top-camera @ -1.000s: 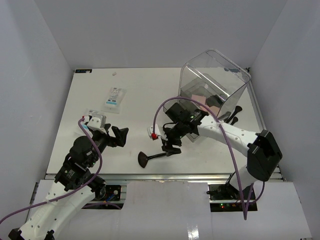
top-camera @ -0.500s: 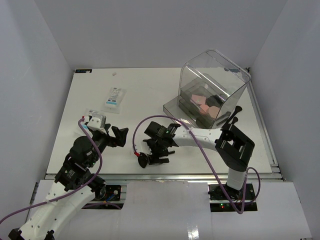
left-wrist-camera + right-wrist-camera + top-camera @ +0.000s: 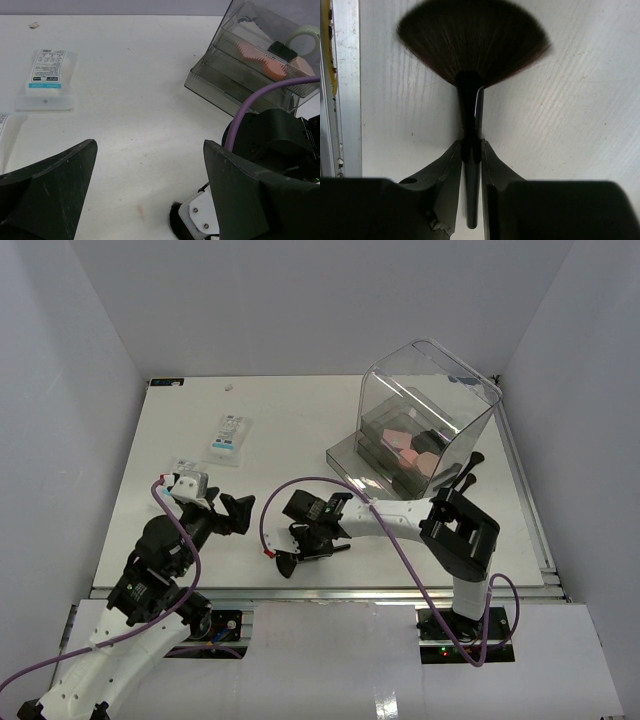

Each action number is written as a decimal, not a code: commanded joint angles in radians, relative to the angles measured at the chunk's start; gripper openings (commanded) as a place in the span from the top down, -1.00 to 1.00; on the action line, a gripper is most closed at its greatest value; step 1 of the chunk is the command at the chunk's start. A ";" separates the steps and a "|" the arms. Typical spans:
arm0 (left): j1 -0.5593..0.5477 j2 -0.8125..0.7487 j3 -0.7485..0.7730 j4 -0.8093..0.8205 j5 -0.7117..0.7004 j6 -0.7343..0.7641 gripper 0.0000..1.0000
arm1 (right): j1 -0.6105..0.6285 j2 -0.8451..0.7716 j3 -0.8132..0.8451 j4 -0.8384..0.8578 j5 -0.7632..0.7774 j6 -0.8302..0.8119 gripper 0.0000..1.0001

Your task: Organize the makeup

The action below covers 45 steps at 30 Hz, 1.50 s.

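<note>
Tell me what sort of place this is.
Likely a robot test cell: plain white walls box in a white table, with a clear plastic box and a black fan-shaped brush as props.

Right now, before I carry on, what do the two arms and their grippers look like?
The left arm and right arm match: white links with black joint housings. A purple cable loops along each. The left gripper and right gripper have black, wedge-shaped fingers.
</note>
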 commanded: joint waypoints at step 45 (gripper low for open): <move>0.004 -0.032 -0.004 0.015 0.005 -0.001 -0.96 | -0.629 -0.631 -0.101 -0.049 -0.533 0.074 -0.47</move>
